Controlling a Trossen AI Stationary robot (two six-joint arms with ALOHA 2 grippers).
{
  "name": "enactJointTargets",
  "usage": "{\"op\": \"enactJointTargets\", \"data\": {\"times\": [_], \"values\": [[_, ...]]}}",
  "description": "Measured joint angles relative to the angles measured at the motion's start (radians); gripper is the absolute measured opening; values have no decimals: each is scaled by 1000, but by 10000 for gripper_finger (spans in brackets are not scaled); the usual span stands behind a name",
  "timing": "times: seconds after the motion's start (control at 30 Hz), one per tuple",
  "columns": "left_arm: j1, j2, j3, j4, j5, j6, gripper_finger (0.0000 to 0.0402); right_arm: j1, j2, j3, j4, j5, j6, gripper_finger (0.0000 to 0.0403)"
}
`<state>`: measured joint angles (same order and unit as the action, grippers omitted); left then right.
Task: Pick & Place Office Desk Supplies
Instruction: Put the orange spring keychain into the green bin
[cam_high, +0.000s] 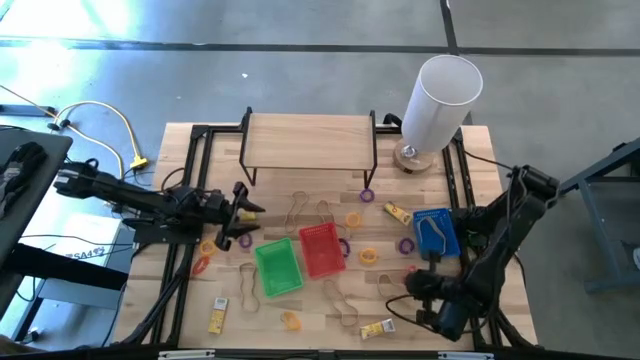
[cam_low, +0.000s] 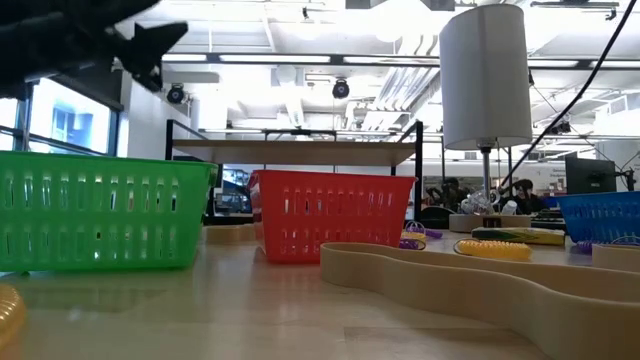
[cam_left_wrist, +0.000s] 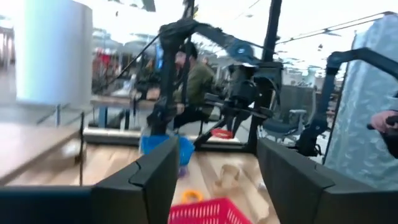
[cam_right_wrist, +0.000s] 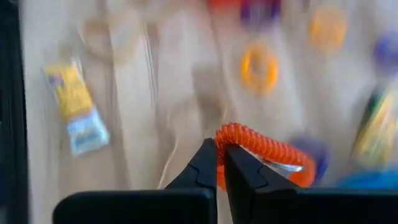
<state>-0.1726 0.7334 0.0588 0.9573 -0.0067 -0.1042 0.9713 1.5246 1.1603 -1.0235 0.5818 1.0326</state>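
Orange coil ring (cam_right_wrist: 264, 151) sits clenched in the right pincer (cam_right_wrist: 220, 152) for carrying, near the blue basket (cam_high: 437, 232); the left pincer (cam_high: 243, 213), released, hovers beside the green basket (cam_high: 278, 266).

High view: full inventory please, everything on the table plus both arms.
green basket: 1, green, centre
red basket: 1, red, beside the green one
blue basket: 1, blue, right side
wooden shelf: 1, tan, back centre
white cylinder: 1, white, back right
rings: several, purple/orange/yellow, scattered
rubber bands: about five, tan, around the baskets
packets: 4, yellow-white, two in front, one by the blue basket, one partly hidden under the left gripper
left gripper: jaws open, left of the green basket
right gripper: jaws shut on orange ring, front right
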Motion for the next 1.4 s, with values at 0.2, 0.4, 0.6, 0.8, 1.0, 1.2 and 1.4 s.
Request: {"op": "enactJointTargets", "data": {"times": [0.2,0.4,0.6,0.8,1.0,1.2,1.4], "values": [[-61,200,59,126,-59,10,220,25,-163,-41,189,207,-370,3],[-85,383,180,159,-104,10,220,-26,-346,-260,588,180,-707,3],[-85,519,296,177,-104,10,220,-178,-443,-515,1091,-78,-1014,3],[-85,646,382,175,-103,32,220,-365,-434,-661,1437,-399,-1169,3],[-80,741,434,221,-103,58,220,-489,-361,-683,1578,-619,-1195,3],[-79,794,453,269,-103,106,220,-549,-238,-684,1756,-686,-1217,3],[-79,805,453,276,-100,112,220,-566,-73,-683,2031,-752,-1243,3]]}}
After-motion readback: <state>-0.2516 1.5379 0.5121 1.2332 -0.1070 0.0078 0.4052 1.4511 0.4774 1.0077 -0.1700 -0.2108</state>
